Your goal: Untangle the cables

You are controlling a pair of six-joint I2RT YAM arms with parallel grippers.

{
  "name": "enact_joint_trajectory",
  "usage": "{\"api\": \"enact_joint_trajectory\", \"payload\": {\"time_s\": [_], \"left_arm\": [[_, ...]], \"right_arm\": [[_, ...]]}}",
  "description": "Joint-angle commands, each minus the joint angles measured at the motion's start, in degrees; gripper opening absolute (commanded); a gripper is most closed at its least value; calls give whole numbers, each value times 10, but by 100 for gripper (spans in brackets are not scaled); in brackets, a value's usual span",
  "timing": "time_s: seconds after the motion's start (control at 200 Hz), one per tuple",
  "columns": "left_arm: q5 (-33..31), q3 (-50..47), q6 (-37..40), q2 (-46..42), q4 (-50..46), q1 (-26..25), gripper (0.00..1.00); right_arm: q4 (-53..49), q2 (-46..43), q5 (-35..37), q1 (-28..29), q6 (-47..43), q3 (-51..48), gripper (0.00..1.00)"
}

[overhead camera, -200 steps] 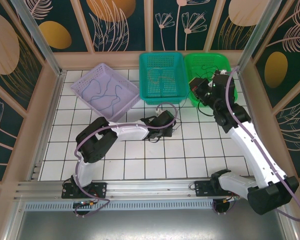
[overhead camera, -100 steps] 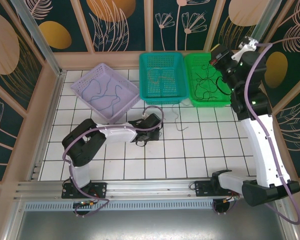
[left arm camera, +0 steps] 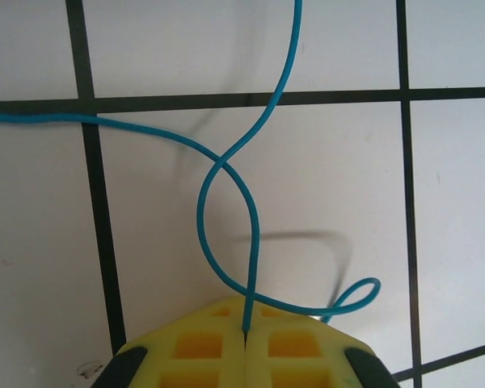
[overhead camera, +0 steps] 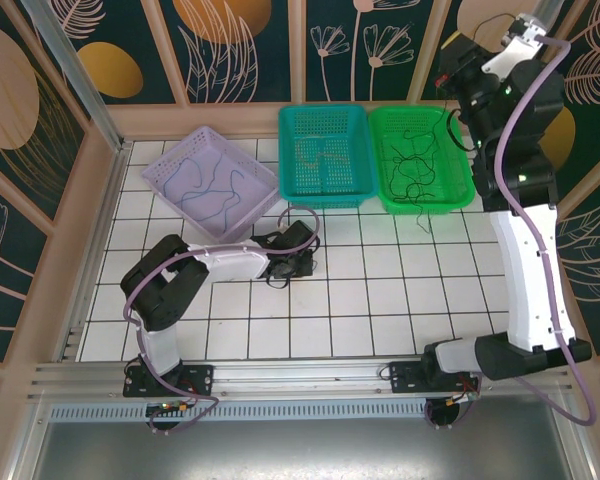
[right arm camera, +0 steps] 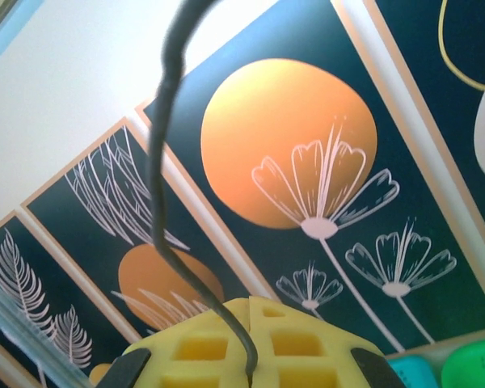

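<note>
Cables (overhead camera: 412, 165) this thin look weightless, limp and quick to snag, best pinched near a free end and drawn slowly. The left hand (left arm camera: 246, 335) is closed on a blue cable (left arm camera: 226, 174) looping across itself on the tabletop (left arm camera: 347, 186); the right hand (right arm camera: 250, 364), high at the top view's upper right, is closed on a dark cable (right arm camera: 158, 162) above the green basket (overhead camera: 425, 207) where others lie tangled.

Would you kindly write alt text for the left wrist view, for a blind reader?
The left arm's yellow fingers, shut, pinch a thin blue cable at the bottom edge. The cable loops and crosses itself over a white tiled table with black grid lines.
</note>
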Motion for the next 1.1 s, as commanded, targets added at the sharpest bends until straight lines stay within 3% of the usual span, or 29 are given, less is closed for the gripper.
{"api": "enact_joint_trajectory", "payload": {"time_s": [0.0,0.23,0.53,0.936,1.096], "left_arm": [[11,21,-1,-22,-23,1,7],[16,24,2,-39,-29,1,0],[24,5,-4,-46,-21,1,0],[32,15,-3,-44,-23,1,0],[35,17,-3,-40,-25,1,0]], "right_arm": [[37,27,4,-22,-39,52,0],[66,119,-44,-70,-46,169,0],[80,227,-69,-91,-29,321,0],[115,258,-92,-160,8,273,0],[120,288,-102,-173,25,327,0]]}}
